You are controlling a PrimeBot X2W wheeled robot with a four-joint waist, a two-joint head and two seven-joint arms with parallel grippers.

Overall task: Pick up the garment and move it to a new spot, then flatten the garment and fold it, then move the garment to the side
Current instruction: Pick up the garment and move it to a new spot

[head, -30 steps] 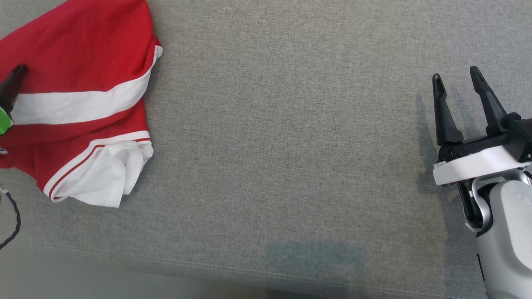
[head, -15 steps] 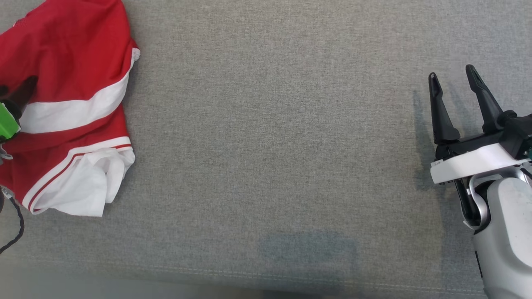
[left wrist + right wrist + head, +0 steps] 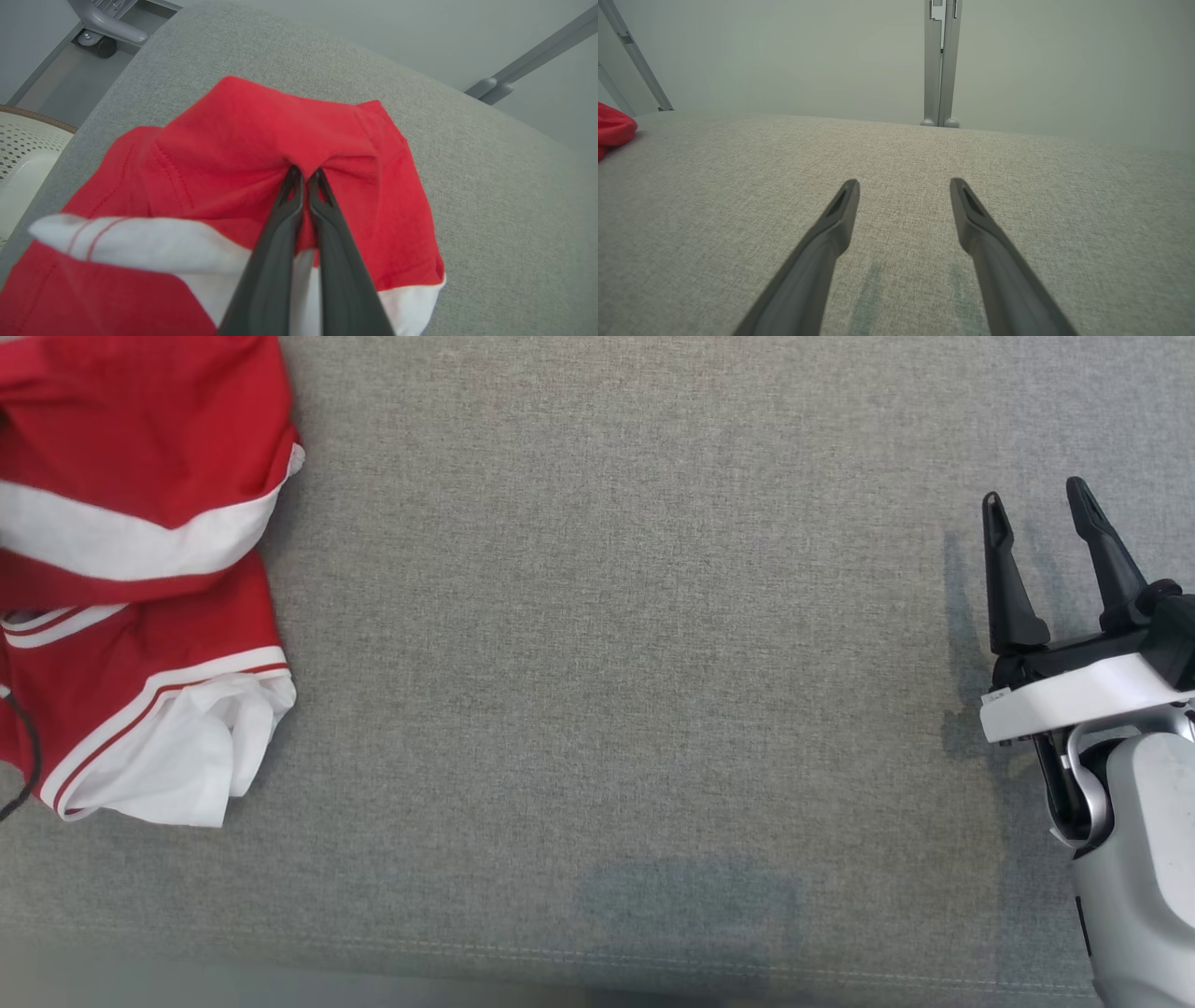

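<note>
Pick-up step: left gripper (image 3: 306,175) pinched tight on a red fold of the garment (image 3: 140,644), which is bunched at the grey cushion's (image 3: 607,663) left edge. Next: lift, let go at the left. Right gripper (image 3: 1034,495) spread wide, empty, near right edge. Garment cut off in head view, full shape unclear.

Your head camera looks steeply down on the grey cushion (image 3: 607,663), red-and-white shirt (image 3: 140,420) at 9 o'clock. Your left wrist camera hangs close over that shirt; your right one skims low across the cushion (shirt edge at 9 o'clock).
</note>
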